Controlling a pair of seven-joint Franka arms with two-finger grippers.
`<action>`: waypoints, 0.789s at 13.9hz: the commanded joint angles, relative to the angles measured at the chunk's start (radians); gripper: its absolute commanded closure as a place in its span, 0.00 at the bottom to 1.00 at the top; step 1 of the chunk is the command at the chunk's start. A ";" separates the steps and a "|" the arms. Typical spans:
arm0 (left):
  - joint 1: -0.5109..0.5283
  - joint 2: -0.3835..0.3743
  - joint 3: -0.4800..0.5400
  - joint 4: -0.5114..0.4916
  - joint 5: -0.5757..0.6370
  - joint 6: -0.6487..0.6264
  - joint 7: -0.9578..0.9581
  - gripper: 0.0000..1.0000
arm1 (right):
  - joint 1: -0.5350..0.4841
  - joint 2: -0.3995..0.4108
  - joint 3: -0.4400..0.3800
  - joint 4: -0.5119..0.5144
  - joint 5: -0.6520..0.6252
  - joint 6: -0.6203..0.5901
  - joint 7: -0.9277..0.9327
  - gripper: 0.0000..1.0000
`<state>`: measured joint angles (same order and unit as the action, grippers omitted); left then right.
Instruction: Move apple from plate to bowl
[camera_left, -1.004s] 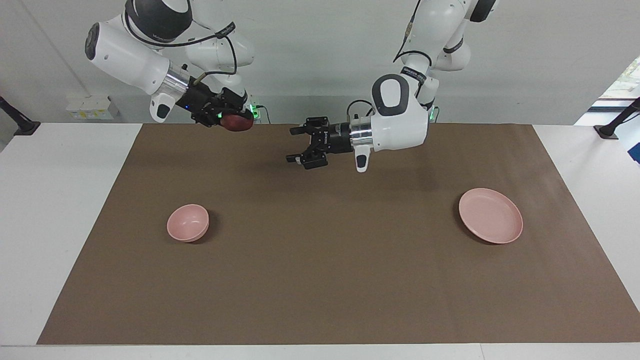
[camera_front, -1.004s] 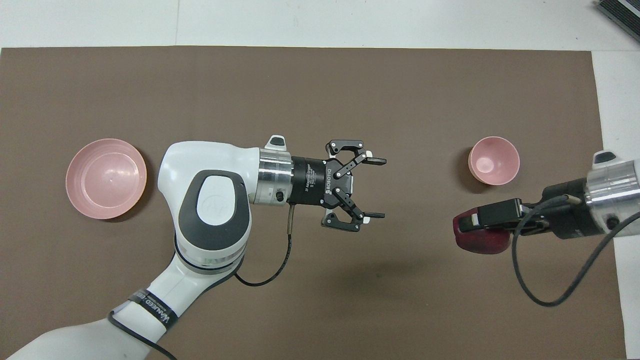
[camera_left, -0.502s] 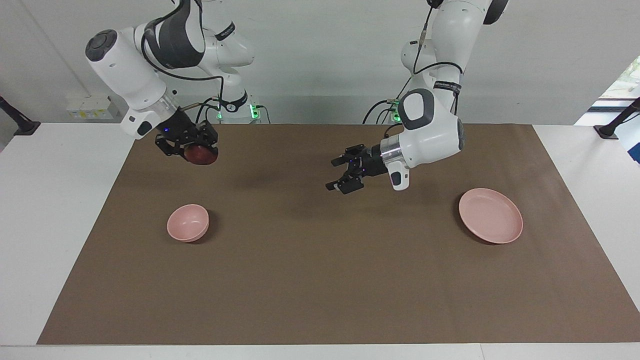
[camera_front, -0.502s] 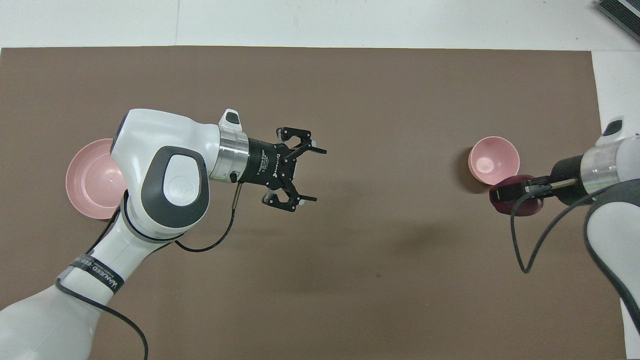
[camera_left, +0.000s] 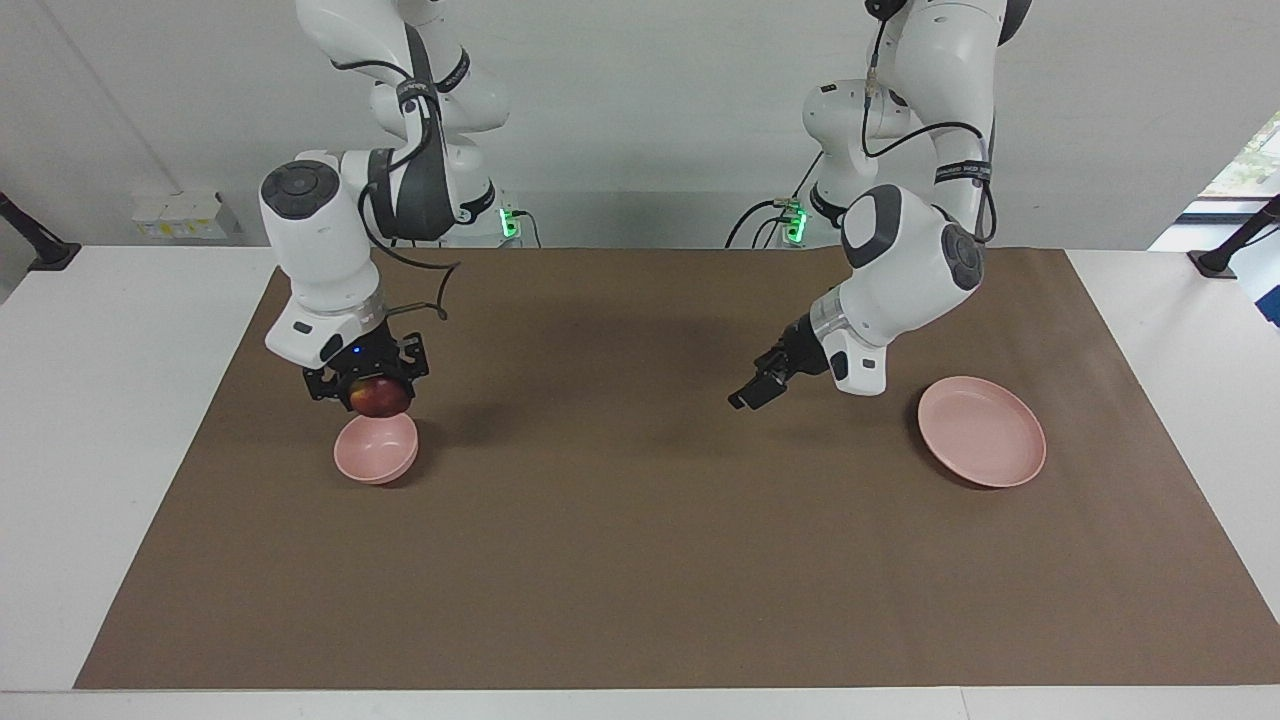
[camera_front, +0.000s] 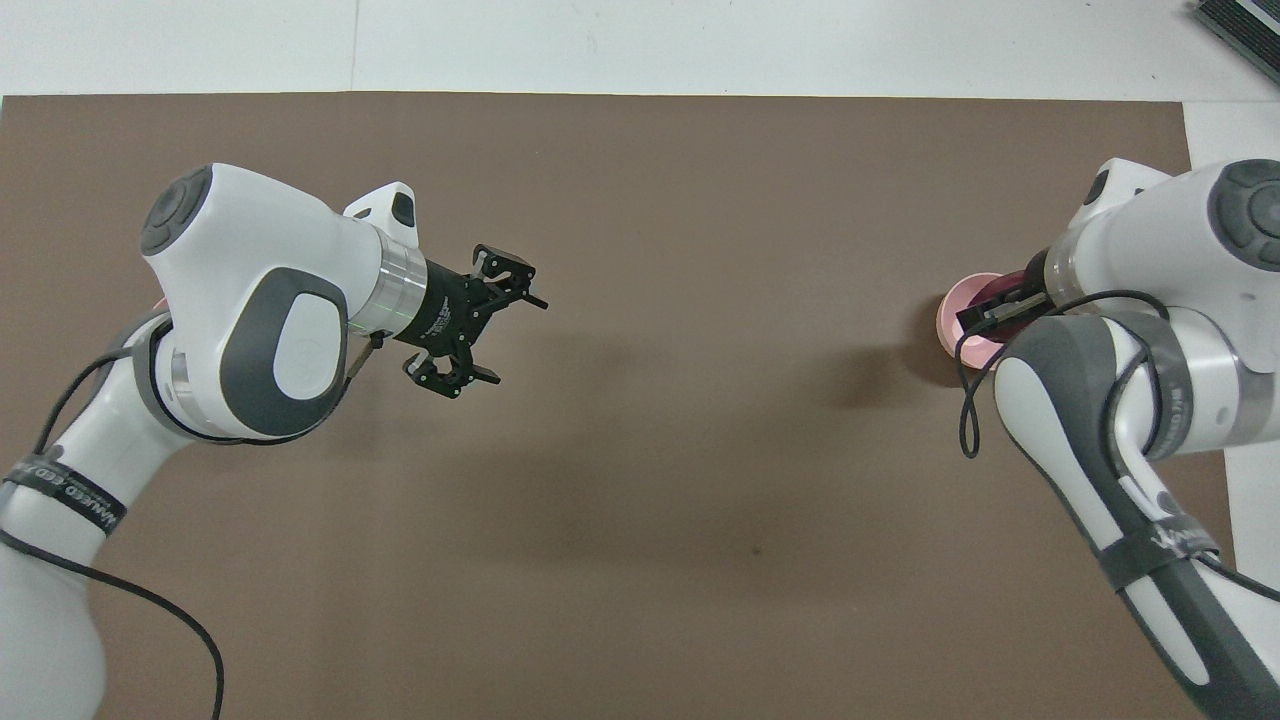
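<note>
The apple (camera_left: 379, 397) is off the empty plate (camera_left: 982, 431) and hangs just above the bowl (camera_left: 375, 446) near the desk's right-arm end, grasped in the right gripper (camera_left: 368, 392) jaws, awaiting lowering and release, while the left gripper (camera_left: 752, 391) moves toward the plate, jaws released.

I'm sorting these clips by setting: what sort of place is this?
Probably a robotics lab: two white arms mounted at a white table covered by a brown mat, against bare walls, with only a pink bowl, pink plate and apple as props.
</note>
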<state>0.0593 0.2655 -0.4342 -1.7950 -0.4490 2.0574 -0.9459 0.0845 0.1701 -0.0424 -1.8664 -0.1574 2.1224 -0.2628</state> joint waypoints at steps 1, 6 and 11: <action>0.072 -0.029 -0.006 0.020 0.071 -0.066 0.163 0.00 | -0.006 0.057 0.004 0.026 -0.088 0.057 -0.013 1.00; 0.057 -0.095 0.089 0.083 0.245 -0.146 0.366 0.00 | -0.012 0.091 0.003 0.000 -0.139 0.070 -0.010 1.00; -0.123 -0.115 0.375 0.183 0.257 -0.258 0.660 0.00 | -0.032 0.126 0.003 -0.014 -0.137 0.106 -0.004 1.00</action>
<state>0.0263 0.1603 -0.1772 -1.6345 -0.2134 1.8298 -0.4011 0.0669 0.2890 -0.0474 -1.8678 -0.2703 2.1952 -0.2628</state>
